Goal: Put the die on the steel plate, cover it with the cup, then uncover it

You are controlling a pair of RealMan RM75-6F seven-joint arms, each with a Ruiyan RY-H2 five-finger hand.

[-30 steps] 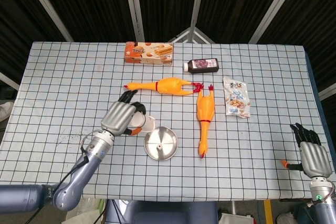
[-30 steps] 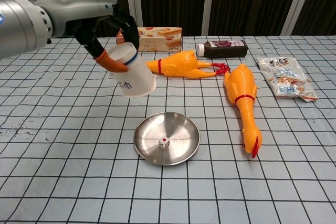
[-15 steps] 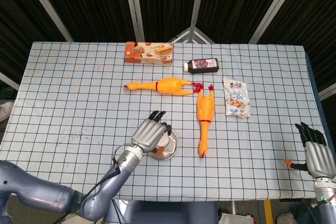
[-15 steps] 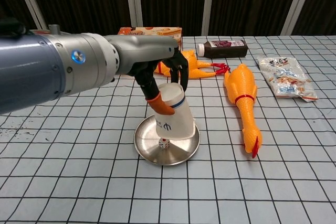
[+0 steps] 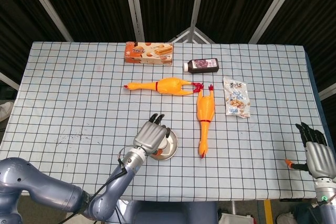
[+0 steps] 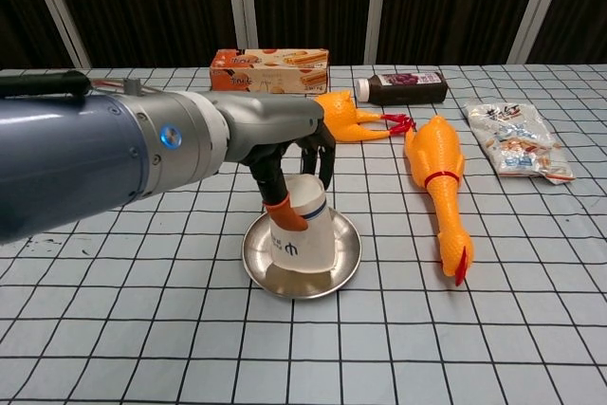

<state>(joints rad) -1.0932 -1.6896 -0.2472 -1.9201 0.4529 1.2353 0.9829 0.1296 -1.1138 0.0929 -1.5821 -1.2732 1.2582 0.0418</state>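
The die cannot be seen; judging by the task, it lies under the inverted paper cup [image 6: 305, 235], which the left hand [image 6: 289, 160] grips from above, fingers wrapped round its upper wall. The cup's rim looks down on the steel plate [image 6: 346, 255], slightly tilted, so covering seems about done. Next the cup should settle flat, then lift straight up to uncover. Open table lies in front of and left of the plate; a rubber chicken [image 6: 439, 181] lies near on the right. The right hand [image 5: 316, 153] hangs over the table's right edge, fingers spread, empty.
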